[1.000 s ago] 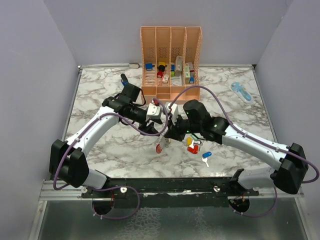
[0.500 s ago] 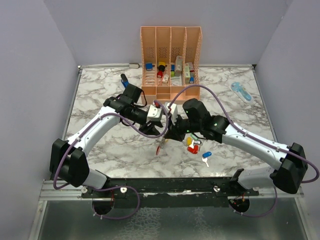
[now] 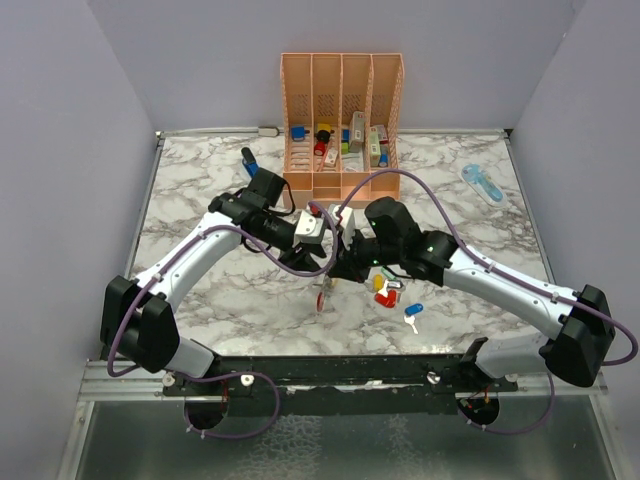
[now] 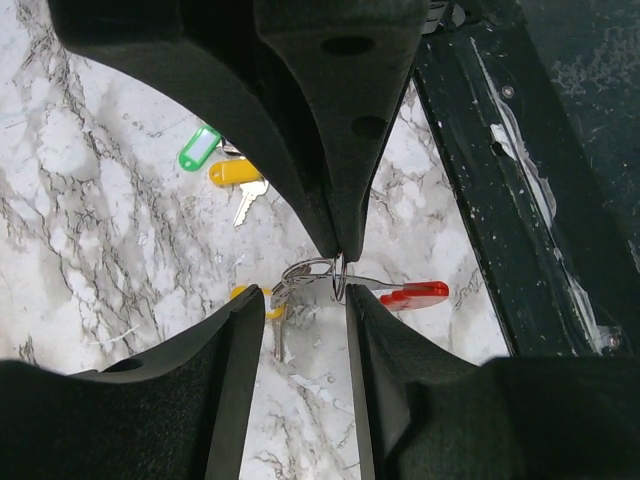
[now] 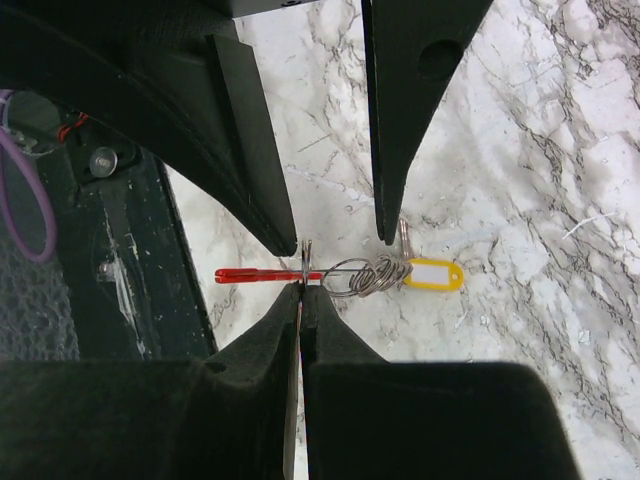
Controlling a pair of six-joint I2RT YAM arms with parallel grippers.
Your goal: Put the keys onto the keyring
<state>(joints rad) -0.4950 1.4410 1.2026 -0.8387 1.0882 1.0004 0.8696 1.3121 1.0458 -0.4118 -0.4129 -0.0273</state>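
Silvery keyring is seen pinched edge-on in the closed right gripper over the marble table, red key tag jutting to 1 side, a yellow-tagged key hanging at the other. The left gripper is held parted astride it. Loose keys lie near, to the right. Light, thin, stiff and probably slippery, the ring is best gripped at its rim, the split left free for threading.

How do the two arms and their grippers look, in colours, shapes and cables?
Both the left arm and the right arm have white link shells with bulky black joints, and a purple cable loops along each. The left gripper and right gripper have matte black, tapering fingers with small round holes.
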